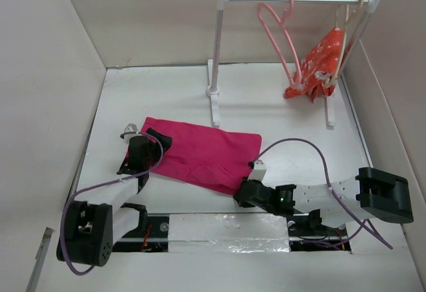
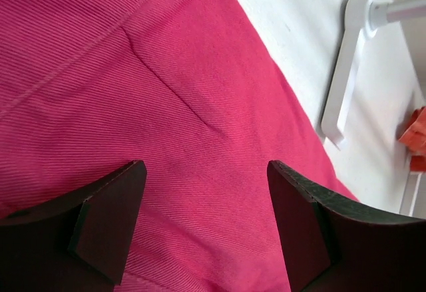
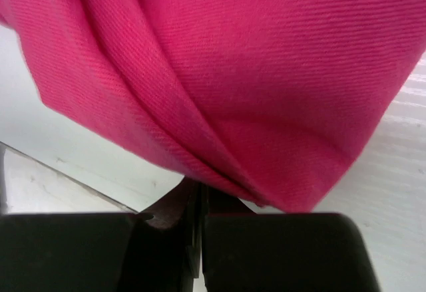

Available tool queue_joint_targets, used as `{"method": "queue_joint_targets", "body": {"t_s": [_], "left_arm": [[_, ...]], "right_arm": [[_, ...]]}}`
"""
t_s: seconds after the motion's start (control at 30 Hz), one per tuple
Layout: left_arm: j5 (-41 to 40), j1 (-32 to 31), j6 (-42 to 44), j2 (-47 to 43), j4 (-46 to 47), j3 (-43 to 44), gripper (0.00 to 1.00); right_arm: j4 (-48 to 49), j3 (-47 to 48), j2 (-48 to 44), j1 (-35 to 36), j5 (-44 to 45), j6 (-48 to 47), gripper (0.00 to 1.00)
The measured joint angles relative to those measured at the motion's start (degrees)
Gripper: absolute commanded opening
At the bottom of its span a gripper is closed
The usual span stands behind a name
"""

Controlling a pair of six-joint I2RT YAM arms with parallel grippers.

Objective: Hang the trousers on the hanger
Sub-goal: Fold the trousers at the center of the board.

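The magenta-pink trousers lie folded flat on the white table. My left gripper is open over their left end; in the left wrist view its jaws stand wide apart just above the fabric. My right gripper is at the trousers' near right corner and is shut with its tips under the fabric edge; in the right wrist view the fold lies over the closed jaws' tips. The salmon-pink hanger hangs empty on the rack rail at the back right.
A white clothes rack stands at the back; its left foot is close to the trousers' far edge. An orange-red flowered garment hangs on a cream hanger at the rail's right end. White walls enclose the table.
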Motion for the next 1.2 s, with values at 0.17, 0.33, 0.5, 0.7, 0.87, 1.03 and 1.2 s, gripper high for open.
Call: {"method": "queue_joint_targets", "body": {"t_s": [0.17, 0.33, 0.5, 0.7, 0.87, 1.03, 1.2], "left_arm": [[-1.57, 2.01, -1.53, -7.78, -3.39, -2.25, 0.71], [-4.00, 2.49, -1.97, -19.34, -9.49, -3.78, 0.64], [-3.85, 0.09, 0.85, -26.43, -12.13, -1.62, 0.47], [-3.93, -13.18, 5.55, -19.28, -9.84, 4.57, 0.48], [-14.73, -37.79, 9.60, -9.68, -9.35, 10.14, 0.45], [-21.38, -51.65, 10.32, -5.38, -7.58, 10.47, 0.44], [-29.38, -64.67, 7.23, 3.93, -6.27, 10.56, 0.45]], "right_arm": [[-3.34, -2.27, -6.47, -0.04, 2.29, 2.99, 0.22], [-7.80, -0.48, -16.26, -0.07, 3.23, 0.83, 0.58], [-6.21, -1.36, -24.98, -8.94, 1.01, -2.91, 0.81], [0.81, -5.46, -22.49, -31.30, -8.39, -7.96, 0.79], [7.91, -5.25, -11.80, -41.90, -16.06, -11.52, 0.47], [13.86, -0.02, 2.91, -46.14, -22.01, -13.86, 0.03], [20.92, 4.90, 13.27, -50.75, -26.08, -14.53, 0.00]]}}
